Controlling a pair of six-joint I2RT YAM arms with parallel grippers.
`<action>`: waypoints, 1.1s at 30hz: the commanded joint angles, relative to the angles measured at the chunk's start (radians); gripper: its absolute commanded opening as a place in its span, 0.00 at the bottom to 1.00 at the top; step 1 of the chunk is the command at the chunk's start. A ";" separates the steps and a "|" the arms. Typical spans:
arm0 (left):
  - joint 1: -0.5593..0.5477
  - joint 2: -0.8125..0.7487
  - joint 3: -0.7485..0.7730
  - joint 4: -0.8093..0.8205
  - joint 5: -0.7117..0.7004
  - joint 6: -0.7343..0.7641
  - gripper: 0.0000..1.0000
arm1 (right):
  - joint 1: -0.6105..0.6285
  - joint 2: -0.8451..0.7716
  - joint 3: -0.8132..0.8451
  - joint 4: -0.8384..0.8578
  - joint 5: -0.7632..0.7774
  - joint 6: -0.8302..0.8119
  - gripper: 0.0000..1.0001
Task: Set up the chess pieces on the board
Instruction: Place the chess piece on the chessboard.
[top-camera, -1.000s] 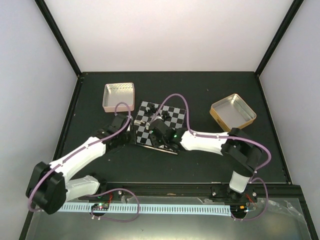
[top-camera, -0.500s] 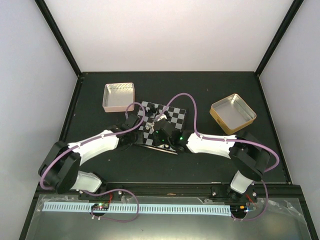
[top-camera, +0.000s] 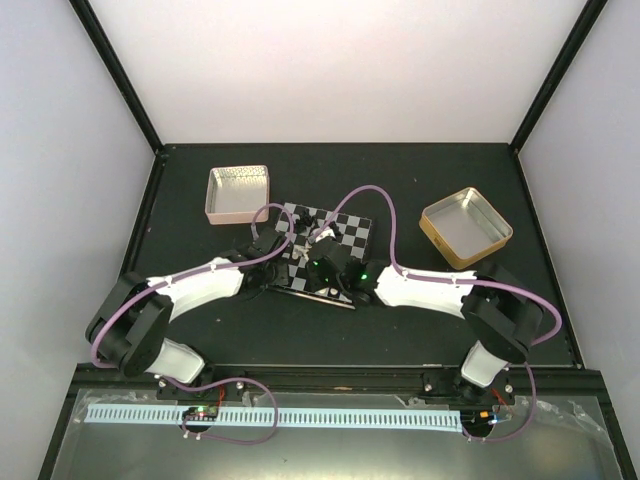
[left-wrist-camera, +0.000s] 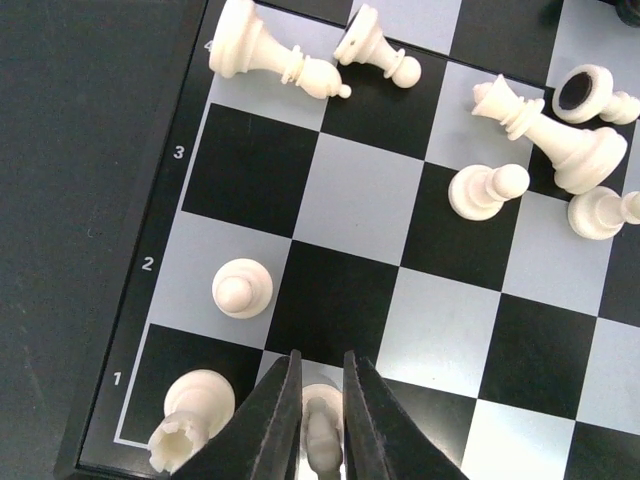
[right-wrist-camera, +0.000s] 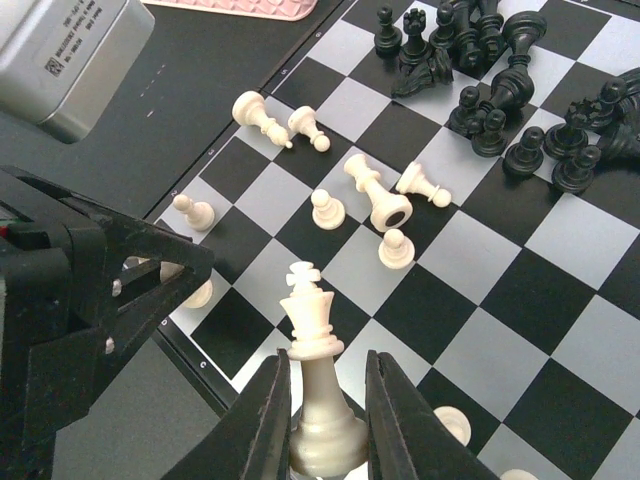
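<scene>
The board (top-camera: 352, 232) lies mid-table, checkered black and grey-white. My left gripper (left-wrist-camera: 321, 362) is shut on a cream-white piece (left-wrist-camera: 322, 432) that stands on a first-row square at the board's corner. Beside it stand a white rook (left-wrist-camera: 190, 408) and a white pawn (left-wrist-camera: 242, 288). Several white pieces (left-wrist-camera: 545, 130) lie toppled farther in. My right gripper (right-wrist-camera: 326, 368) is shut on the base of an upright white king (right-wrist-camera: 318, 325), held over the near edge of the board (right-wrist-camera: 500, 330). The black pieces (right-wrist-camera: 500, 90) crowd the far corner.
A pink tin (top-camera: 238, 193) sits left of the board and a gold tin (top-camera: 466, 226) to its right. In the right wrist view the left gripper's fingers (right-wrist-camera: 120, 290) stand close to the king's left. Both arms meet over the board's near edge.
The left arm has swung right, from beside the board to over its near-left corner, with the piece. The right arm has drawn slightly back toward the near edge with the king.
</scene>
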 joint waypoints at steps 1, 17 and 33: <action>-0.005 -0.001 0.005 -0.005 0.006 -0.018 0.16 | -0.006 -0.044 -0.010 0.029 0.021 0.013 0.10; -0.005 -0.079 0.028 -0.069 0.000 -0.006 0.30 | -0.014 -0.093 -0.038 0.055 0.000 0.026 0.11; -0.005 0.023 0.066 -0.100 -0.007 0.006 0.12 | -0.015 -0.091 -0.044 0.054 -0.008 0.029 0.11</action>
